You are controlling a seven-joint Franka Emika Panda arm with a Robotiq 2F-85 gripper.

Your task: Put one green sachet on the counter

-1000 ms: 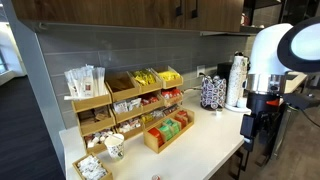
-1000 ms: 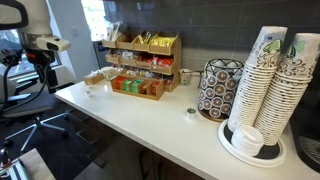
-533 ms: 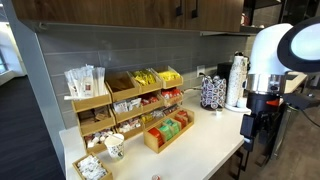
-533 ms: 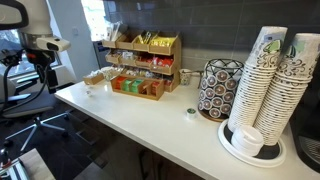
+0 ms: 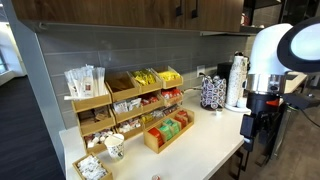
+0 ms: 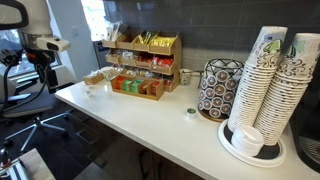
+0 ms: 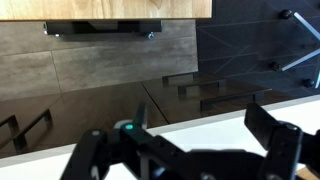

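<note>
Worktop (image 6: 140,120): smooth white with a faint sheen, lower middle of an exterior view.
Organizer (image 5: 100,108): light bare wood, matt, left of centre.
Wall tiles (image 5: 130,52): grey and matt from where I sit.
Cabinets (image 5: 120,12): dark wood grain, along the top edge.
Cup stack (image 6: 272,85): printed paper, right side.
Arm shell (image 5: 272,50): white, glossy, plastic-looking.
Fingers (image 7: 272,135): black, matt, blurred at the bottom of my wrist view.

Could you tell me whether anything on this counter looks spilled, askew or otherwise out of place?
Nothing looks spilled or damaged. The wooden organizer stands upright and the paper cups are stacked upright. Only a few small items lie apart on the counter, some too small to identify.
</note>
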